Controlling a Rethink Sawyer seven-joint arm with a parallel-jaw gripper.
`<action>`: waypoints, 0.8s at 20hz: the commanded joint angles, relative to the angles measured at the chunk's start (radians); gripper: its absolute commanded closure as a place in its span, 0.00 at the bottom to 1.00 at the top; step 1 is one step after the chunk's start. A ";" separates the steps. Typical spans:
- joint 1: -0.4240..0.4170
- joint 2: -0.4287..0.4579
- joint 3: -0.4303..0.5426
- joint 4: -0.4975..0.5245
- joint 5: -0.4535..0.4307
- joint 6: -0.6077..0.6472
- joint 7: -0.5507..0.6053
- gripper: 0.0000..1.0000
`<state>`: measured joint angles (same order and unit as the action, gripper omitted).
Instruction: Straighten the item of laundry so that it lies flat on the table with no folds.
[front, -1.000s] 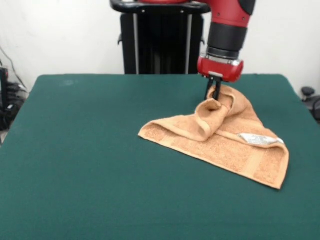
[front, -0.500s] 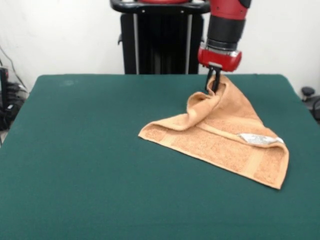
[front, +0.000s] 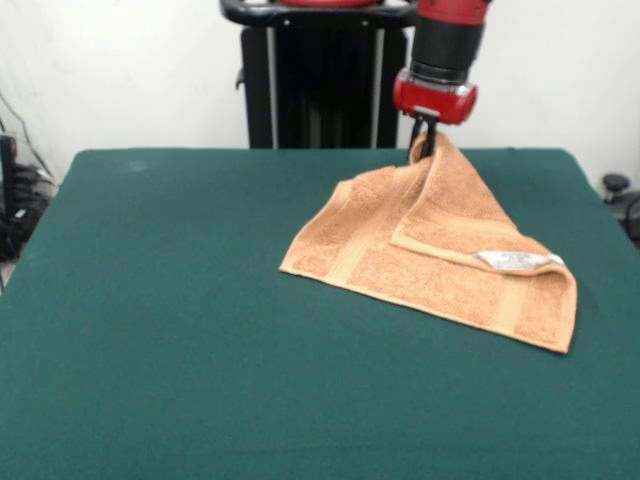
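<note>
The orange-tan terry towel (front: 440, 250) lies on the right half of the dark green table (front: 180, 330). One corner is lifted into a peak, and the cloth hangs from it in a fold over the rest. A small white tag (front: 515, 261) shows near the towel's right edge. Woven bands run in from the front edge, near the towel's left and right edges. My gripper (front: 424, 143) is shut on the lifted corner of the towel, above the table's far right part. The red and black arm comes down from the top edge.
The black pedestal (front: 320, 80) stands behind the table's far edge. Cables and dark gear (front: 15, 200) sit off the left edge, and a dark object (front: 620, 195) off the right edge.
My gripper has moved toward the far side with the towel's corner. The crumpled fold has been drawn up and spread into a taller, flatter peak.
</note>
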<state>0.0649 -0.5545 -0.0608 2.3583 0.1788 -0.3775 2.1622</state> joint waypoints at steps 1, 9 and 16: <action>0.006 0.038 0.120 0.029 -0.008 -0.063 0.288 1.00; -0.002 0.047 0.109 0.017 -0.019 -0.068 0.262 1.00; 0.009 0.043 0.097 0.002 -0.020 -0.056 0.236 1.00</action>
<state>0.0653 -0.5456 -0.0606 2.3758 0.1688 -0.4157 2.1731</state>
